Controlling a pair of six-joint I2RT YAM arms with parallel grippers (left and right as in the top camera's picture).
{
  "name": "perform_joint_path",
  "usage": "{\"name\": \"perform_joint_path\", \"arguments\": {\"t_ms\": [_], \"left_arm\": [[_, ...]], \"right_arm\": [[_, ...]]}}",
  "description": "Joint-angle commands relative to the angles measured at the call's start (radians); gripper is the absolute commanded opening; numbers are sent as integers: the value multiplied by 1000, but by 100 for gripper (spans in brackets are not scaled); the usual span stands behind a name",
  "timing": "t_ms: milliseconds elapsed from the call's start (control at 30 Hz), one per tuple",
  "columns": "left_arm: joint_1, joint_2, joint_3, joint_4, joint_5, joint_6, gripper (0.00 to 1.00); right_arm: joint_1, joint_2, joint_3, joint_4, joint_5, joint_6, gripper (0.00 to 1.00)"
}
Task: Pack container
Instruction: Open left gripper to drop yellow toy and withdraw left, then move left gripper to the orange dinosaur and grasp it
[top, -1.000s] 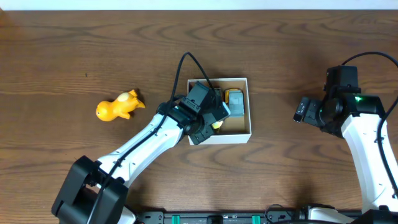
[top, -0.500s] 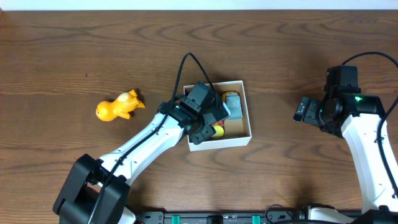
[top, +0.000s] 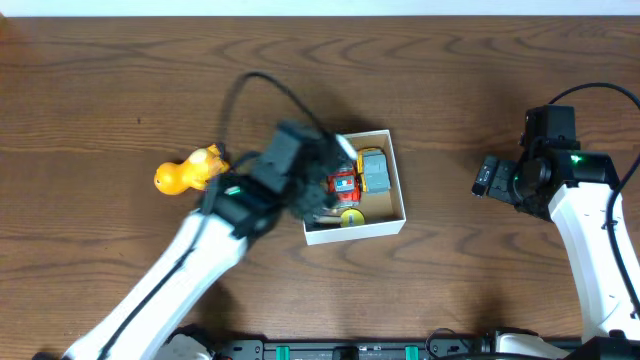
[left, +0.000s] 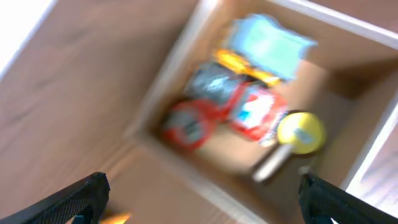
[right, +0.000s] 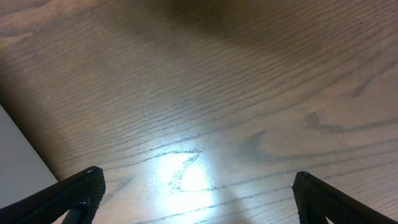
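I logged left gripper (left: 202, 194) spread empty above container (top: 401, 176), right gripper (right: 196, 186) likewise spread, duck (top: 188, 171) unpacked; a hasty reach risked knocking it away.

Overhead straight down on table (top: 100, 80); left wrist close above same container (left: 348, 23).

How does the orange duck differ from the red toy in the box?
The orange duck lies on the table, left of the container; the red toy sits inside it. The duck has no toy beside it; the red toy is packed beside a grey-and-yellow toy. Both are small toys.
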Motion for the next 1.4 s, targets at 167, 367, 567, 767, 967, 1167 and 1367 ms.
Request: {"name": "perform_joint_path", "arguments": {"t_ms": [167,367,567,767,967,1167,1367], "left_arm": [[437,-100,14,-130,-87,-10,98],[669,52,4,-124,71,117,98],[731,265,4,-89,97,212,98],[730,399,4,-35,96,312,98],[731,494,4,15,96,351,99],[731,521,4,14,96,350,72],[730,517,5,10,96,346,19]], "right_arm": [[-10,1,-3,3,21,-15,99],[-10,1,-3,3,21,-15,99],[-10,1,-3,5,21,-16,99],[-10,1,-3,7,21,-19,99],[-10,1,-3,8,22,-19,99],[-10,1,-3,11,22,-19,99],[-10,1,-3,10,21,-19,99]]}}
